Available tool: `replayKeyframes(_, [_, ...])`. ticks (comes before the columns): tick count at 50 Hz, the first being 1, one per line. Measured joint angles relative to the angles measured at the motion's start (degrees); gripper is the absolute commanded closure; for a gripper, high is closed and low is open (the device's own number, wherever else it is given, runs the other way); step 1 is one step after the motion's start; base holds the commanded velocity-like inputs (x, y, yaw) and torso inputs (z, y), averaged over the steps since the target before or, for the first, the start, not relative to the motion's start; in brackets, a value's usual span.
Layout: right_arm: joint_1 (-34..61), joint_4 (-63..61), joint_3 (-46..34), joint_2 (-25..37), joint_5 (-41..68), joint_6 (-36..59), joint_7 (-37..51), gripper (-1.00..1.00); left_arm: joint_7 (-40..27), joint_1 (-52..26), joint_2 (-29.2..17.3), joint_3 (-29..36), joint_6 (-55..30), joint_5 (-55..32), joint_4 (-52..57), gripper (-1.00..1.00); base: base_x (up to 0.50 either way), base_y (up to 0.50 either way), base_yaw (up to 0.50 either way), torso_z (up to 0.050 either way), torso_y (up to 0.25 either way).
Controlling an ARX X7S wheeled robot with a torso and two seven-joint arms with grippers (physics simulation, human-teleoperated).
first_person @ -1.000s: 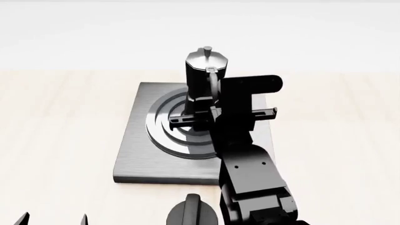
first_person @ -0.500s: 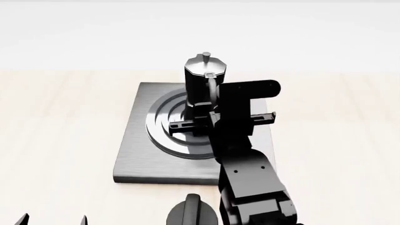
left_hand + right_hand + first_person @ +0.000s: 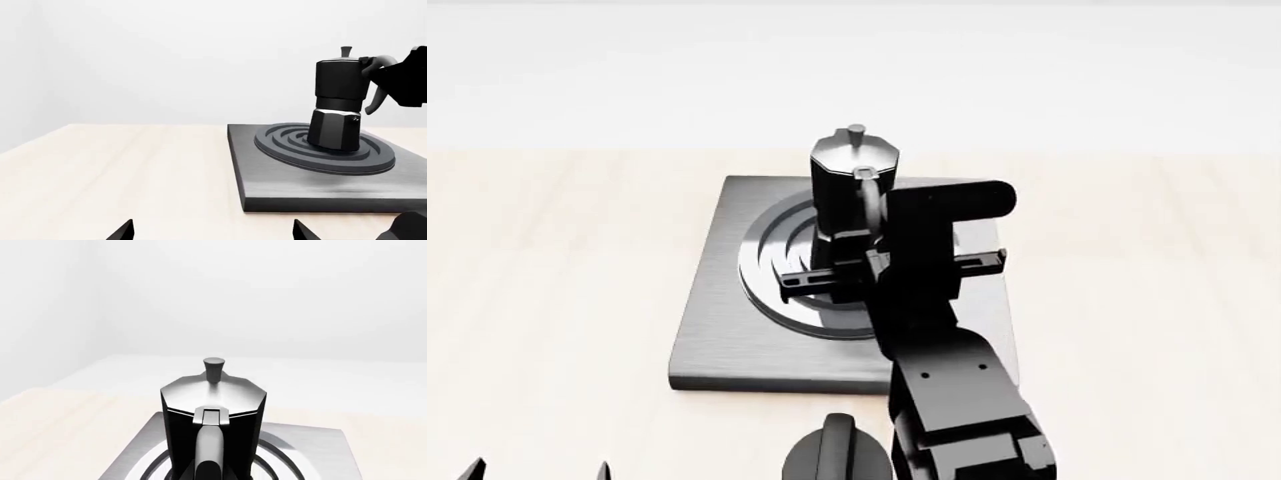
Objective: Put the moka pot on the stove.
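Note:
The moka pot [image 3: 851, 185], black with a silver lid and knob, stands upright on the ring burner of the stove [image 3: 714, 335], a little behind its centre. My right gripper [image 3: 872, 228] is shut on the pot's curved handle from the near side. In the right wrist view the pot [image 3: 213, 407] fills the middle, and my right gripper [image 3: 210, 474] clasps its handle above the stove [image 3: 313, 447]. The left wrist view shows the pot [image 3: 339, 100] with its base on the stove's [image 3: 300, 187] rings. My left gripper [image 3: 539, 470] is open and empty at the near left, also seen in its own view [image 3: 212, 235].
A short black round knob [image 3: 838, 455] sits just in front of the stove's near edge, beside my right arm; it also shows in the left wrist view [image 3: 410, 229]. The light wooden table [image 3: 547, 280] spreads to both sides, with a white wall behind.
My right gripper has moved the moka pot slightly left and toward me, lower onto the burner. The left gripper has not moved.

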Motion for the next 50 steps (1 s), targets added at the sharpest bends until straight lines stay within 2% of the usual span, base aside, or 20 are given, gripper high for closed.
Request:
replayKeyframes(37, [-0.42, -0.36, 2.91, 0.17, -2.91, 0.74, -0.83, 1.00, -0.47, 0.28, -0.32, 0.50, 0.53, -0.01, 0.08, -1.00, 0.00, 0.00, 0.00, 0.000, 0.000])
replayKeyframes(38, [-0.45, -0.35, 3.05, 0.17, -3.06, 0.78, -0.88, -1.00, -0.48, 0.27, -0.32, 0.52, 0.54, 0.00, 0.09, -1.00, 0.00, 0.00, 0.00, 0.000, 0.000])
replayKeyframes(50, [-2.44, 0.32, 1.55, 0.00, -0.57, 1.80, -1.11, -1.00, -0.59, 0.09, -0.38, 0.72, 0.52, -0.02, -0.01, -1.00, 0.00, 0.00, 0.00, 0.000, 0.000])
